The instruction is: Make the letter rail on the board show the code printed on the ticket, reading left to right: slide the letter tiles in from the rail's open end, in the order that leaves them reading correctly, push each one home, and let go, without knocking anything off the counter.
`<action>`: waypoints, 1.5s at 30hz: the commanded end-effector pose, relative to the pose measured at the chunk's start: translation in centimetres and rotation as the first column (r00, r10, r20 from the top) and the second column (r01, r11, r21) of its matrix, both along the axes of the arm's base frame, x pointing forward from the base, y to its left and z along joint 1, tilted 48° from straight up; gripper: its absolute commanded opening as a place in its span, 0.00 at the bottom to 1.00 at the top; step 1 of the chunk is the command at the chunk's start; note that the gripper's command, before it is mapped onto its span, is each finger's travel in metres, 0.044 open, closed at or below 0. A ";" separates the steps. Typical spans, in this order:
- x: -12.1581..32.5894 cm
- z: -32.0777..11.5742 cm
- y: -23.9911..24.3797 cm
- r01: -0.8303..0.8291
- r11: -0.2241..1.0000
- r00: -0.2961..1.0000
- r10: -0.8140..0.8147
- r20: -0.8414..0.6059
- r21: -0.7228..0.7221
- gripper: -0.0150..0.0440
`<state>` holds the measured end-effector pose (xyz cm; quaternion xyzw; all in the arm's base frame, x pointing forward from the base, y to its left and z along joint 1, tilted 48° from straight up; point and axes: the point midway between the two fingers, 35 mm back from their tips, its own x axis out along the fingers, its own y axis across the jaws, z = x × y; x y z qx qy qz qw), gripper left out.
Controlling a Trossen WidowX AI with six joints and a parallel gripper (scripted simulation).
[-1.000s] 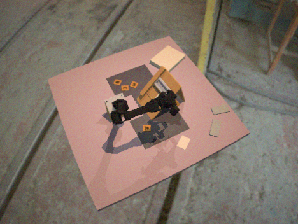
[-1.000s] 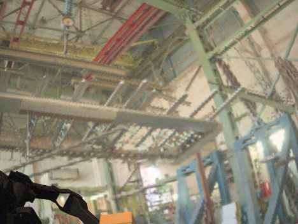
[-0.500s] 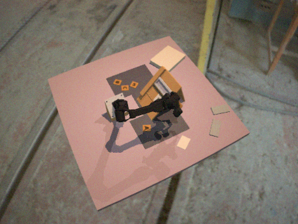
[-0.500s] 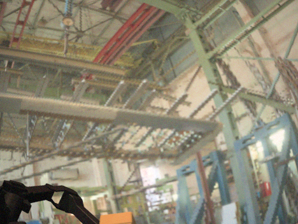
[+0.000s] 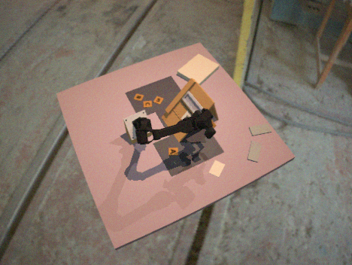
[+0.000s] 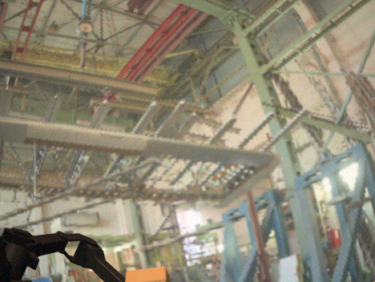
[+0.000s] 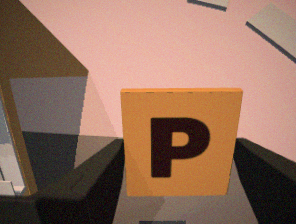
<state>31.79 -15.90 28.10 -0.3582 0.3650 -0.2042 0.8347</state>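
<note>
My gripper (image 5: 213, 125) (image 7: 179, 146) is shut on the orange P tile (image 7: 137, 112), which reads upright in the wrist view. It is off the right side of the sloped orange board (image 5: 204, 95) (image 7: 40, 45). The grey rail (image 5: 192, 102) on the board is partly behind the arm; no letters in it can be made out. Three orange tiles lie on the dark mat's upper part: one unclear (image 5: 138, 97), a C (image 5: 147, 104) and a 5 (image 5: 158, 100). The A tile (image 5: 173, 151) lies on the mat's lower part. Ticket print cannot be read.
A thick cream block (image 5: 198, 68) stands behind the board. A small cream square (image 5: 216, 169) lies in front, and two flat grey-beige pieces (image 5: 259, 129) (image 5: 254, 151) lie near the pink counter's (image 5: 150, 211) right edge. The arm's pale base plate (image 5: 129, 126) is left of the board.
</note>
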 end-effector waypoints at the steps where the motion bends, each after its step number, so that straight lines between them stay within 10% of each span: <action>1: 0.0 -0.2 0.2 0.000 1.000 1.000 0.000 -0.002 -0.002 0.25; 45: 0.1 -2.0 1.4 0.000 1.000 1.000 0.000 -0.003 -0.001 0.25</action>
